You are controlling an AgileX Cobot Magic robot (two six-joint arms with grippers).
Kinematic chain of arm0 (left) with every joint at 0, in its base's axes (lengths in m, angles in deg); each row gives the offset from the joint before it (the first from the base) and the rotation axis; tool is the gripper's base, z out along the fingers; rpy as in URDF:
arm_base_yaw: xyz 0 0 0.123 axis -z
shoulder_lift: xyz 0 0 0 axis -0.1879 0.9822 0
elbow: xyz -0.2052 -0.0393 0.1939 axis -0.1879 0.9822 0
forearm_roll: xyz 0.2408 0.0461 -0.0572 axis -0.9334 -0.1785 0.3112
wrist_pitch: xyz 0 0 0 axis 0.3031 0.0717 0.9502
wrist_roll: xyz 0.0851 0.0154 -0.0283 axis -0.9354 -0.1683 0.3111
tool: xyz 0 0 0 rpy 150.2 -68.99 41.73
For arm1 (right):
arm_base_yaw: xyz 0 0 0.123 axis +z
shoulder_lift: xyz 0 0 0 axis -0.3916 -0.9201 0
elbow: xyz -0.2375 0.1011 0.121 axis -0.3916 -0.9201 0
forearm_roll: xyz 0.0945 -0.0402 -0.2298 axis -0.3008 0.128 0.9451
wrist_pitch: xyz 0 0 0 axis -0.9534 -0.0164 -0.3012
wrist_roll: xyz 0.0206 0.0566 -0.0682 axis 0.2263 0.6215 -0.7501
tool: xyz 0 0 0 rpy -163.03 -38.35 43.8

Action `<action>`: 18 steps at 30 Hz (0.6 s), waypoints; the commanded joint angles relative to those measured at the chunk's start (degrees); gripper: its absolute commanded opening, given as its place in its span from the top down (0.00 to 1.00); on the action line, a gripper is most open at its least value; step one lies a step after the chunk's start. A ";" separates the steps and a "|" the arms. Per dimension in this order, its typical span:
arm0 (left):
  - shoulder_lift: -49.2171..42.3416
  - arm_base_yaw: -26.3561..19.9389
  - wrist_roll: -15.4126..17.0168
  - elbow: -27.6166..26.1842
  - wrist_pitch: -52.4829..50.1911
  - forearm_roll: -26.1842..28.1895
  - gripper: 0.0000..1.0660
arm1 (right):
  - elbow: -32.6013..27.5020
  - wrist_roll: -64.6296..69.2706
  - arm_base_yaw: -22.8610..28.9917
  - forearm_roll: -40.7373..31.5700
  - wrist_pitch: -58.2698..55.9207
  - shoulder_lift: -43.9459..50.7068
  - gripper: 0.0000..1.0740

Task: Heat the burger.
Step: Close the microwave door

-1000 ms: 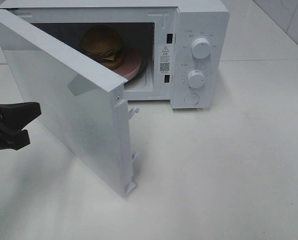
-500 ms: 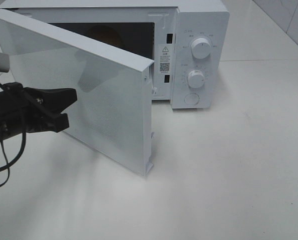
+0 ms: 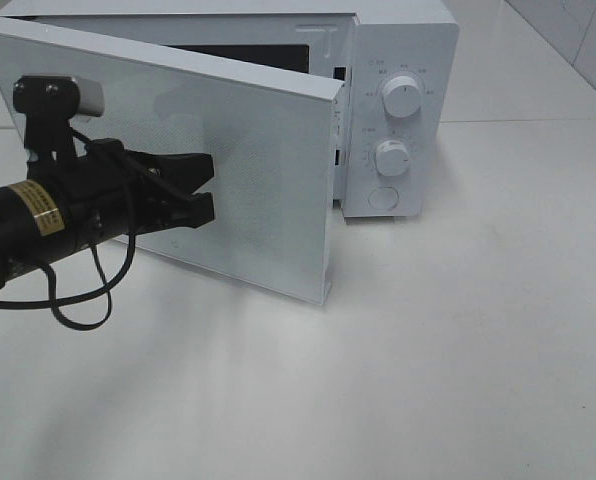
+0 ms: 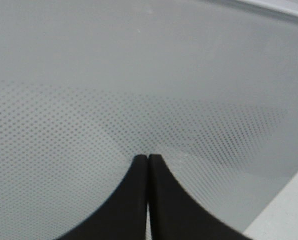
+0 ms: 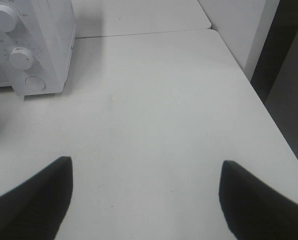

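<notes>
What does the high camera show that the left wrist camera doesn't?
Only the high view: the whole microwave, its upper knob and lower knob, the door ajar, the left arm. Only the left wrist view: the left gripper close up, jaws pressed together. Both: the gripper at the door's dotted panel.

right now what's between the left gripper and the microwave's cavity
Only the white door, almost shut, with the left gripper at its outer face; the exterior high view shows it.
</notes>
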 commanded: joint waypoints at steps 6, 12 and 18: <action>2.29 1.26 -0.57 -6.93 4.07 1.60 1.00 | -0.06 -0.69 -0.17 0.06 0.57 1.43 0.29; 4.64 1.26 -0.40 -12.09 6.02 1.66 1.00 | -0.06 -0.69 -0.17 0.06 0.57 1.43 0.29; 7.05 1.26 -0.40 -17.19 8.94 1.60 1.00 | -0.06 -0.69 -0.17 0.06 0.57 1.43 0.29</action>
